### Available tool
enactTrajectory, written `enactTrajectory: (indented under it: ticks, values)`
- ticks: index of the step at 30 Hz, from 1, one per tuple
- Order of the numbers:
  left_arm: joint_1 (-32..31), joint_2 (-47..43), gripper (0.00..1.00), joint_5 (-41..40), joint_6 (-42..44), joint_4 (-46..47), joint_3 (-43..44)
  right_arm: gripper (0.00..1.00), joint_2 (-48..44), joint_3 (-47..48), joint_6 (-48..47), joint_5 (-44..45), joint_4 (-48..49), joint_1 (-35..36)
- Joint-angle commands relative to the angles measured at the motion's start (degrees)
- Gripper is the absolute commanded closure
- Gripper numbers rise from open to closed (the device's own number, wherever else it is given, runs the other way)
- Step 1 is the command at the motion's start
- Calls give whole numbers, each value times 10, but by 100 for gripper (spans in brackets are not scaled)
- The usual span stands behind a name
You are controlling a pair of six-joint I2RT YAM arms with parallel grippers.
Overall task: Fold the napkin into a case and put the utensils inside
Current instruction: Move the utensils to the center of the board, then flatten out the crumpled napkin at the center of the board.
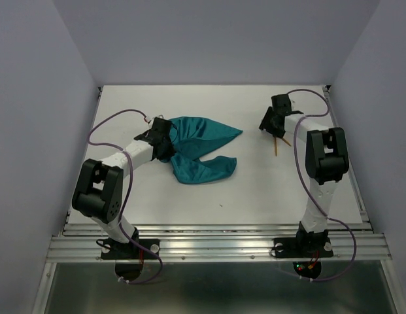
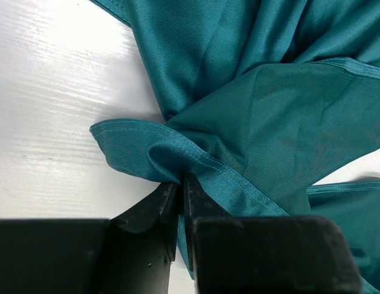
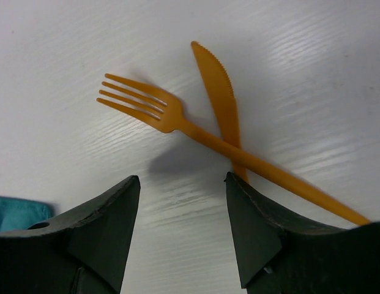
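Note:
The teal napkin (image 1: 201, 149) lies crumpled in loose folds on the white table, left of centre. My left gripper (image 1: 162, 139) is shut on a hemmed edge of the napkin (image 2: 177, 156) at its left side. The orange fork (image 3: 177, 122) lies crossed over the orange knife (image 3: 217, 86) on the table at the right. In the top view they show as two thin orange slivers (image 1: 278, 144) under my right gripper (image 1: 269, 122). My right gripper (image 3: 182, 179) is open and empty, hovering just above the utensils with the crossing point ahead of its jaws.
The table's raised back edge (image 1: 209, 86) and right rail (image 1: 350, 163) bound the surface. A purple cable (image 1: 111, 124) loops beside the left arm. A corner of the napkin (image 3: 18, 211) shows at the left of the right wrist view.

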Motion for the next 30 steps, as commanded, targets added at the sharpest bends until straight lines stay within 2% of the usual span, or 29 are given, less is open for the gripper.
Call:
enactTrajectory:
  ticks: [1, 9, 12, 14, 18, 22, 27, 30]
  values:
    - [-3, -4, 81, 3, 12, 0, 27, 36, -17, -24, -9, 30, -22, -30]
    - [-4, -1, 81, 5, 15, -4, 37, 35, -31, -31, -11, 31, -22, -65]
    - [-3, -2, 81, 5, 14, -4, 36, 35, -52, -37, -19, -3, -20, -71]
    - [-4, 0, 82, 5, 13, -1, 33, 35, -67, -52, -25, -62, -8, -65]
    - [-4, 10, 92, 5, 11, -2, 37, 30, -121, -99, -22, -131, 8, -15]
    - [-4, 13, 100, 4, 7, -3, 38, 23, -151, -146, -20, -153, 8, 64]
    - [-3, 7, 100, 5, 9, -7, 44, 20, -180, -203, 2, -178, 22, 146]
    - [-4, 5, 100, 5, 10, -10, 51, 20, -198, -243, 23, -178, 46, 167]
